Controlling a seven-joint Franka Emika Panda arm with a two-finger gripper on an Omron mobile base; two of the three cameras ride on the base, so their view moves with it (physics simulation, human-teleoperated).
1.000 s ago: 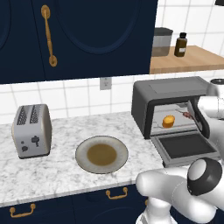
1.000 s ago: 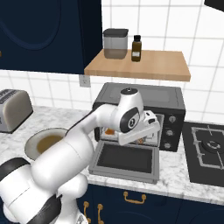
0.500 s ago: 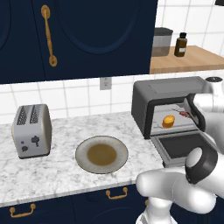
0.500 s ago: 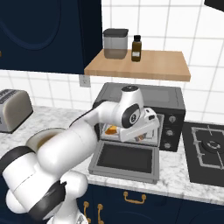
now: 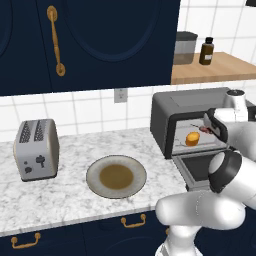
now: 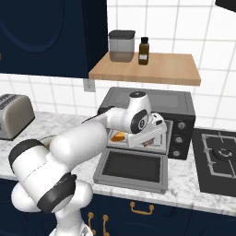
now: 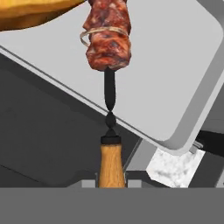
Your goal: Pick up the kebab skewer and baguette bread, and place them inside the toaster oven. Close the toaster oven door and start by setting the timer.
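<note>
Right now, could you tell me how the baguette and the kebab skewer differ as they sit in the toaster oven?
The baguette is a stubby orange-golden loaf lying free; the kebab skewer is a thin stick of reddish-brown meat with a wooden handle. The hand is shut on the skewer's handle, not the baguette. Both are over the toaster oven tray.

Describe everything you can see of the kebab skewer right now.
The kebab skewer is a thin dark metal rod with a tan wooden handle at one end and reddish-brown meat chunks, ringed by a pale onion-like loop, at the other. In the hand view the handle sits at the gripper, which is shut on it, and the meat end reaches over the light grey tray inside the dark grey toaster oven, beside the orange-golden baguette bread.
</note>
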